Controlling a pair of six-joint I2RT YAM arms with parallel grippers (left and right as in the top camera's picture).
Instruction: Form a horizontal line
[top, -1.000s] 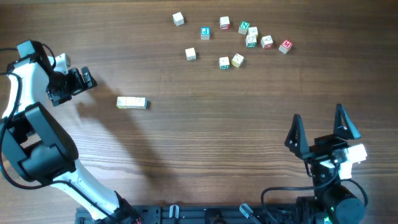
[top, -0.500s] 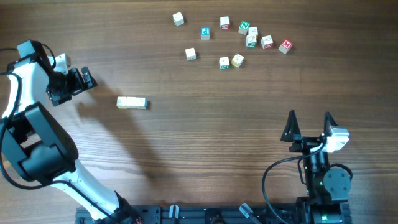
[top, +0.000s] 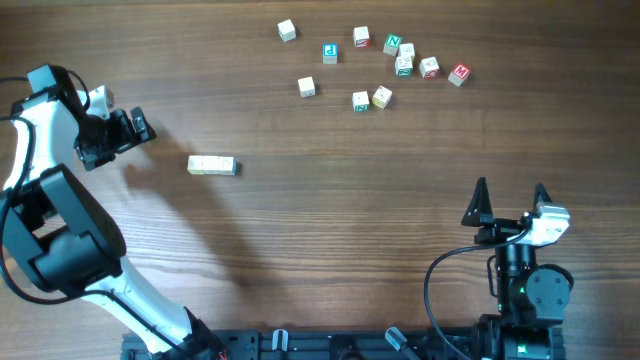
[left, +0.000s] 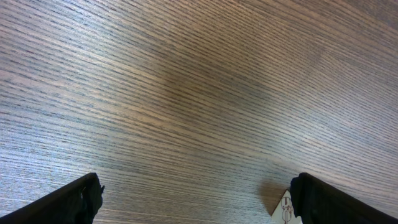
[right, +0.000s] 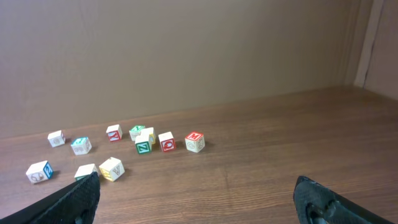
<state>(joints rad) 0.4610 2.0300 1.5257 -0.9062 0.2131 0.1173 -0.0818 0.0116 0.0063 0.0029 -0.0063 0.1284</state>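
Observation:
The horizontal line is a short row of three pale cream cubes touching side to side, at the left middle of the table in the overhead view. My left gripper is open and empty, up and left of the row, apart from it. In the left wrist view its open jaws frame bare wood, with a pale cube corner by the right finger. My right gripper is open and empty near the front right edge. Its jaws face the loose cubes.
Several loose cubes with coloured letters lie scattered at the back of the table, from a plain one to a red-lettered one. They show in the right wrist view before a plain wall.
The right arm swung and came down, then shifted slightly right. The left arm and all cubes stayed still.

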